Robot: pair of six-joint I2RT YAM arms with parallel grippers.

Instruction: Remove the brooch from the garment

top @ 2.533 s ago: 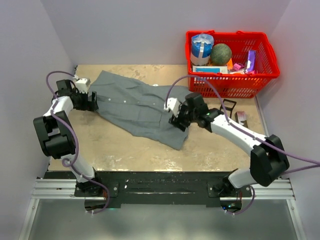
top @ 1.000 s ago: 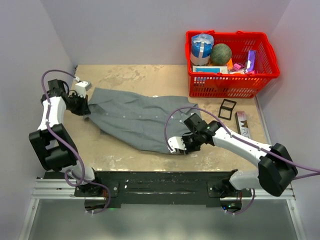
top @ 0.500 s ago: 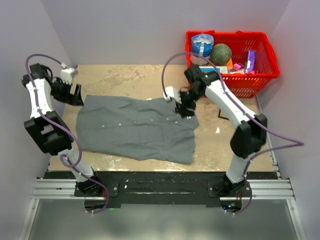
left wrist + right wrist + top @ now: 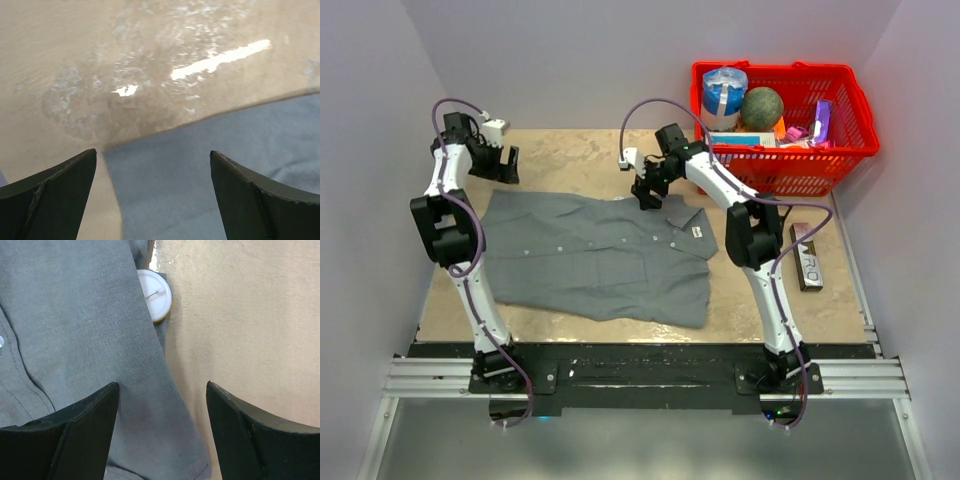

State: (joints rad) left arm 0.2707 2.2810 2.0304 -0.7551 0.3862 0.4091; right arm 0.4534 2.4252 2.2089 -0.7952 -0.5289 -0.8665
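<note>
The grey shirt (image 4: 590,255) lies spread flat on the table, its collar and white label (image 4: 698,230) to the right. My right gripper (image 4: 648,192) hovers open over the shirt's far edge near the collar. In the right wrist view the gripper (image 4: 162,385) is open above the shirt (image 4: 75,340), and the brooch (image 4: 156,301) lies just ahead of the fingers, showing a white back with a pin and a gold rim, partly tucked under the cloth edge. My left gripper (image 4: 502,166) is open above the shirt's far left corner. In the left wrist view the gripper (image 4: 153,152) is empty over the cloth (image 4: 200,165).
A red basket (image 4: 782,172) full of items stands at the back right, close to my right arm. A small dark box (image 4: 807,265) lies at the table's right edge. The side walls are close on both sides.
The bunched shirt has been pulled out flat. Both grippers have let go of it and moved toward the back, the left to the far left corner and the right to the far edge by the collar.
</note>
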